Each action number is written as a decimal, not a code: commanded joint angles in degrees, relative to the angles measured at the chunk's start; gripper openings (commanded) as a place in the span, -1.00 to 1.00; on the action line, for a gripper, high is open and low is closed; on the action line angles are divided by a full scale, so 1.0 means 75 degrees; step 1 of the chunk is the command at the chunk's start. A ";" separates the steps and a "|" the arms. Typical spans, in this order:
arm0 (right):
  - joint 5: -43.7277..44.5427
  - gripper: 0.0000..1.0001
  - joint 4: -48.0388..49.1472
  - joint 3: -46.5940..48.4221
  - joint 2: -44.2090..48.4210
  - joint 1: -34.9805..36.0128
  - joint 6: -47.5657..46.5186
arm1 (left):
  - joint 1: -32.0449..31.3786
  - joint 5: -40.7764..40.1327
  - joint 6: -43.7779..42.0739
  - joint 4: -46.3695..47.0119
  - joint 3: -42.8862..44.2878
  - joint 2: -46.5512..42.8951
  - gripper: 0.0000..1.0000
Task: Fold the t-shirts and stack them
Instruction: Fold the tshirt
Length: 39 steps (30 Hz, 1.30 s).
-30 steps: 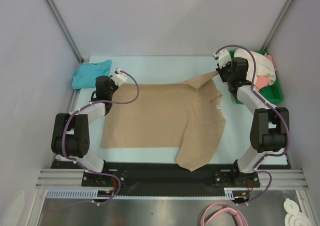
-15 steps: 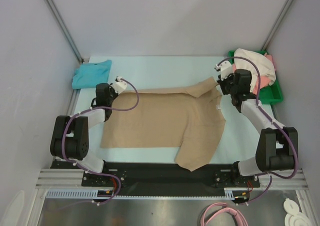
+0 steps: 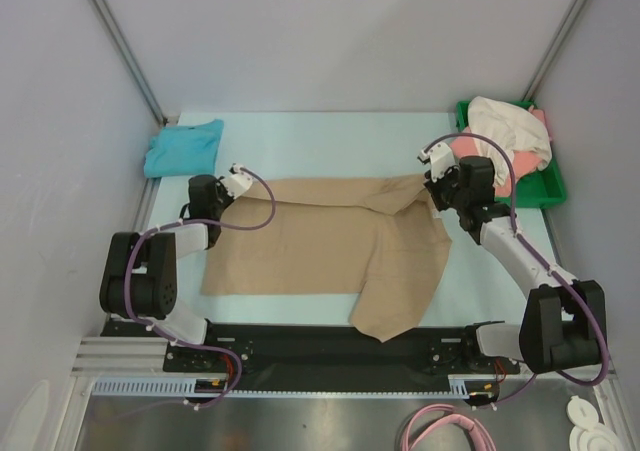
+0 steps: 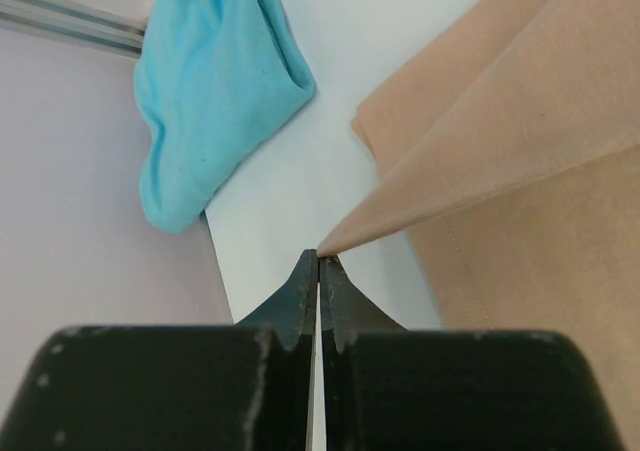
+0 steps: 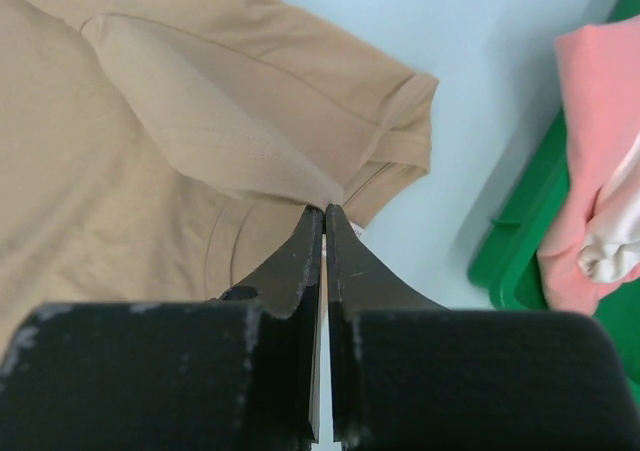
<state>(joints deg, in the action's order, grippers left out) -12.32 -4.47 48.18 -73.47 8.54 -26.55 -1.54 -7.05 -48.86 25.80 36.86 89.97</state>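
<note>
The tan t-shirt (image 3: 330, 246) lies spread on the table, its far edge lifted and folded toward the near side. My left gripper (image 3: 222, 189) is shut on the shirt's far left corner (image 4: 345, 233). My right gripper (image 3: 432, 179) is shut on the far right edge by the sleeve (image 5: 330, 193). The tan cloth fills the right of the left wrist view (image 4: 520, 151) and the left of the right wrist view (image 5: 150, 141). The teal-blue shirt (image 3: 182, 146) lies folded at the far left, also in the left wrist view (image 4: 215, 81). The cream-white shirt (image 3: 510, 131) and coral-pink shirt (image 3: 525, 161) lie in the tray.
A green plastic tray (image 3: 552, 183) stands at the far right, its rim in the right wrist view (image 5: 515, 261). Grey walls and metal posts close in the table's left, right and far sides. A pink cable coil (image 3: 445, 429) lies below the near rail.
Both grippers have pulled the tan shirt's far edge toward the near side, folding it over the body. The right arm has swung away from the tray.
</note>
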 commanded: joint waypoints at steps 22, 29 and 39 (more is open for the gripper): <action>-0.1159 -1.00 -0.0459 -0.0307 -0.0024 -0.0575 0.0117 | 0.0182 0.1407 0.1614 -0.2193 -0.0346 -0.2070 0.11; -0.1077 -1.00 -0.0318 -0.0155 -0.0246 -0.0505 0.0117 | 0.0182 0.2919 0.2905 -0.5172 0.1915 -0.0772 -0.99; -0.0819 -1.00 -0.0014 0.0255 -0.0762 -0.0423 0.0200 | 0.0182 0.2265 0.3140 -0.5339 0.2503 0.0495 -0.99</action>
<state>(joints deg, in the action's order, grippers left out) -19.31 -7.60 47.20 -78.52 5.04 -25.96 -0.56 10.52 -27.00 -12.43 53.47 92.75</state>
